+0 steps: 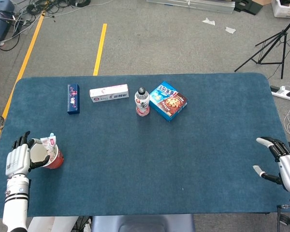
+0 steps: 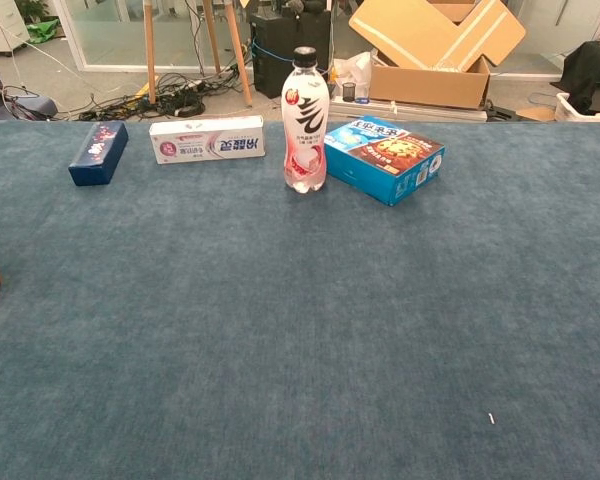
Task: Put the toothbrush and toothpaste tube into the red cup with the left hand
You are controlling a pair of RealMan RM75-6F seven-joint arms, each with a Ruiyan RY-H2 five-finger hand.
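One red cup [image 1: 51, 157] stands near the left edge of the blue table [image 1: 183, 145], and a toothpaste tube [image 1: 51, 143] pokes up out of it, leaning on the far rim. I cannot tell if the toothbrush is in the cup too, because it would be too small to make out. The left hand [image 1: 18, 159] is just beside the cup with its fingers spread and nothing in it, though one finger looks to be at the cup's wall. The right hand [image 1: 280, 162] is far off at the right edge, fingers apart, holding nothing. The cup looks light and thin, so I think a small bump could tip it, more so with the tall tube leaning in it. The tube is likely soft and squishy, so it is best taken by its middle with a gentle pinch. A toothbrush would be stiff, thin and light, best held by its handle.
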